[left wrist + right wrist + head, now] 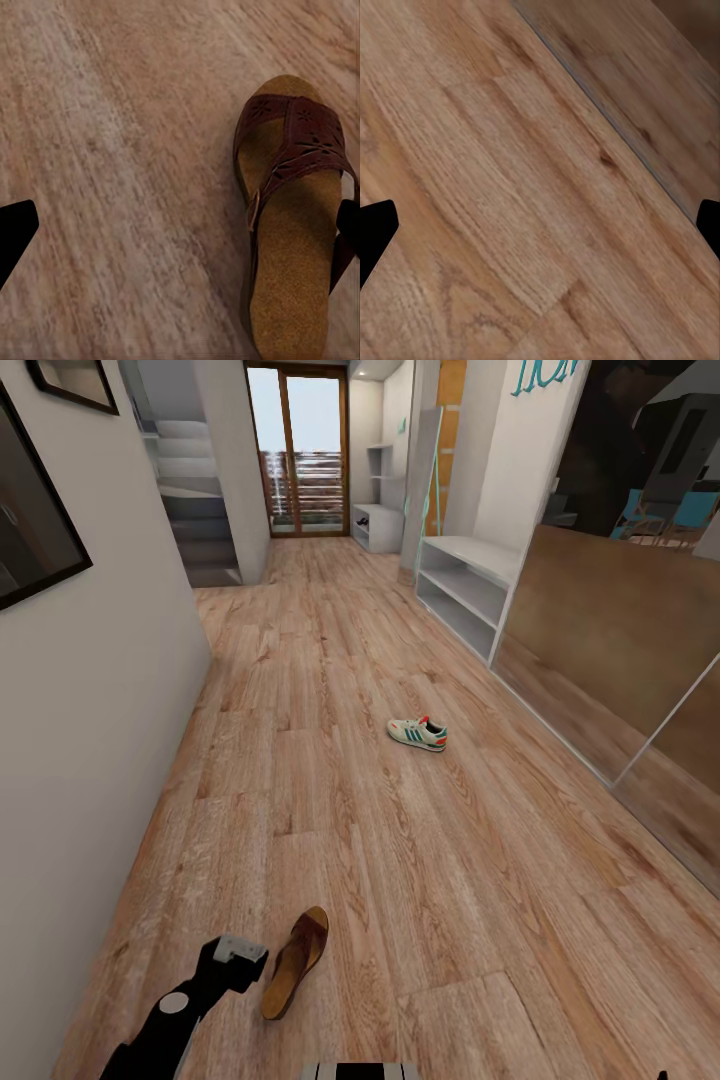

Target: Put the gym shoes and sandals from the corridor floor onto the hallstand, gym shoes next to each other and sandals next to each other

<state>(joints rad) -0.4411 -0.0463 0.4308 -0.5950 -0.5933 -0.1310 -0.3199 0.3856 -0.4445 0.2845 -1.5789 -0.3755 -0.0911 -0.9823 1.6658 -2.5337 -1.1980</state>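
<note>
One dark brown sandal [295, 960] lies on the corridor floor [400, 860] close in front of me. My left gripper [240, 952] hangs just beside it, on its left. In the left wrist view the sandal [296, 225] lies under one fingertip [349, 225], and the left gripper [180, 232] is open above bare planks. One cream gym shoe [418, 733] with green stripes rests on the floor farther ahead, right of centre. The pale grey hallstand [465, 585] stands against the right wall beyond it. My right gripper [540, 232] is open over bare floor.
A white wall [90, 710] runs close along the left. Mirrored sliding doors [620, 650] line the right side. Stairs [190, 490] rise at the far left, and a glass door [298, 450] and a white shelf unit [378, 525] close the corridor's end.
</note>
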